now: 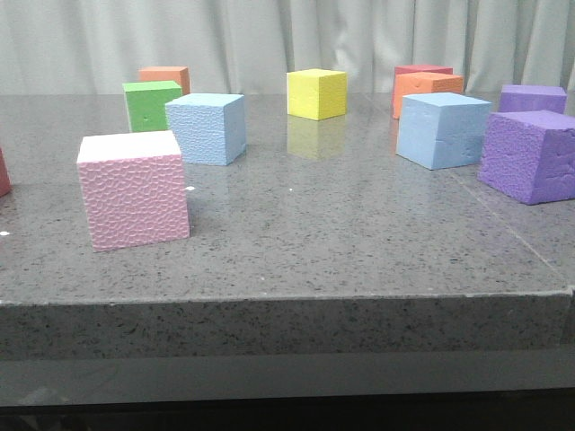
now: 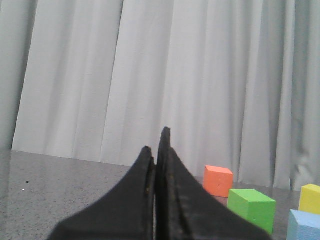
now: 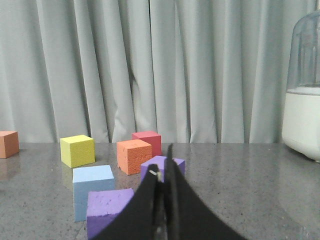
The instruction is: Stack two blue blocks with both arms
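A pebbly light-blue block (image 1: pixel 207 127) sits at the middle left of the table, just right of a green cube. A smoother light-blue block (image 1: pixel 442 130) sits at the right, beside a purple cube; it also shows in the right wrist view (image 3: pixel 93 190). A corner of the pebbly block shows in the left wrist view (image 2: pixel 306 226). Neither gripper shows in the front view. My left gripper (image 2: pixel 157 145) is shut and empty, far from the blocks. My right gripper (image 3: pixel 165 162) is shut and empty, in front of the purple cubes.
A pink cube (image 1: pixel 133 189) stands front left. A green cube (image 1: pixel 151 105), two orange cubes (image 1: pixel 164 79) (image 1: pixel 426 88), a yellow cube (image 1: pixel 316 93), a red cube (image 1: pixel 422 70) and two purple cubes (image 1: pixel 532 154) (image 1: pixel 532 97) stand around. A white jug (image 3: pixel 302 100) stands far right.
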Tool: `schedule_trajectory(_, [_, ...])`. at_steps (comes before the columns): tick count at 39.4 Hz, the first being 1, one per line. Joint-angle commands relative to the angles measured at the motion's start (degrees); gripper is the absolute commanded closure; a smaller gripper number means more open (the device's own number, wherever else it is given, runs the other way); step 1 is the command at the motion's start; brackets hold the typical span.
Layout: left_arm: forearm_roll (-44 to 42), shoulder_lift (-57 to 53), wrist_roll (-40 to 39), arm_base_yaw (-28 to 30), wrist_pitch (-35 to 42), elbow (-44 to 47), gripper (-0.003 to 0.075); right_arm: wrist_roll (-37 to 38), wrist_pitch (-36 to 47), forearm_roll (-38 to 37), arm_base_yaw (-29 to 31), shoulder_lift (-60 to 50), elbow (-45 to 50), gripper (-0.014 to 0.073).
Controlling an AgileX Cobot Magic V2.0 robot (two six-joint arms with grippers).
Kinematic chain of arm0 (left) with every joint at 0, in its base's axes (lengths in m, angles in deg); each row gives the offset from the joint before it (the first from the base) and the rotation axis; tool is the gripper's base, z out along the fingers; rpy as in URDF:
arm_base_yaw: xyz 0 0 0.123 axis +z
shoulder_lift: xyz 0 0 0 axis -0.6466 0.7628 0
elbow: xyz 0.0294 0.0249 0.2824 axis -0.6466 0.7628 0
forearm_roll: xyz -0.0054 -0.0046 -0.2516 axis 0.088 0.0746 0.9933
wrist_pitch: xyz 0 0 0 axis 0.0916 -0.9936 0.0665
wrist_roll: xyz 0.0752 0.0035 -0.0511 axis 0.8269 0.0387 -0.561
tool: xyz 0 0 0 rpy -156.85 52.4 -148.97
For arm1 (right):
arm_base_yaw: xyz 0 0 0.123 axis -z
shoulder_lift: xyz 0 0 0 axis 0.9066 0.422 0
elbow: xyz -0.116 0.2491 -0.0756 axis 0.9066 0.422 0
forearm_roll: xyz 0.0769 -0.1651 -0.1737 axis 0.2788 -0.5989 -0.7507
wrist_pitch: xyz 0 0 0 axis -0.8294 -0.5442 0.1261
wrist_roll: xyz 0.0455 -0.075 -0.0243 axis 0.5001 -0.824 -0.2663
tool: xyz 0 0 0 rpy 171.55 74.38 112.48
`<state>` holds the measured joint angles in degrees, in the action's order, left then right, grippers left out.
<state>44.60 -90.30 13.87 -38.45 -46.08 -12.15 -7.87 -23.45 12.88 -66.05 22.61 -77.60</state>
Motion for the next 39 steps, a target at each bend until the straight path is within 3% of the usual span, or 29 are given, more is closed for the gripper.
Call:
schedule_trajectory(1, [1.5,0.3,-0.4,-0.4,2.1,-4.5,0.0741,-0.5,2.2,-0.1,0.3,-0.8,-5.1,0.066])
schedule_trajectory(10, [1.3,10.7,-0.4,-0.4,-4.9,-15.8,0.0741,-0.5,-2.4,-0.1,0.2,3.8,-16.0,0.066])
schedule_trajectory(21, [-6.6,28.3,-0.4,-0.4,-19.6,-33.9,0.0741,-0.5,-28.0,-0.1,0.2,18.7,-36.2,0.066])
schedule_trajectory(25, [-6.6,33.0,-0.4,-0.4,-24.6,-38.9,0.0741,-0.5,-33.1,-0.1,0.2,24.5,-41.1,0.066])
schedule_trajectory(32, [-6.5,39.2,-0.4,-0.4,-33.9,-44.0,0.0741,-0.5,-39.6,-0.1,0.2,33.2,-46.1,0.066])
schedule_trajectory(39, [-6.5,42.7,-0.4,-0.4,-35.1,-44.4,0.0741,-0.5,-40.1,0.3,0.2,36.0,-46.6,0.066])
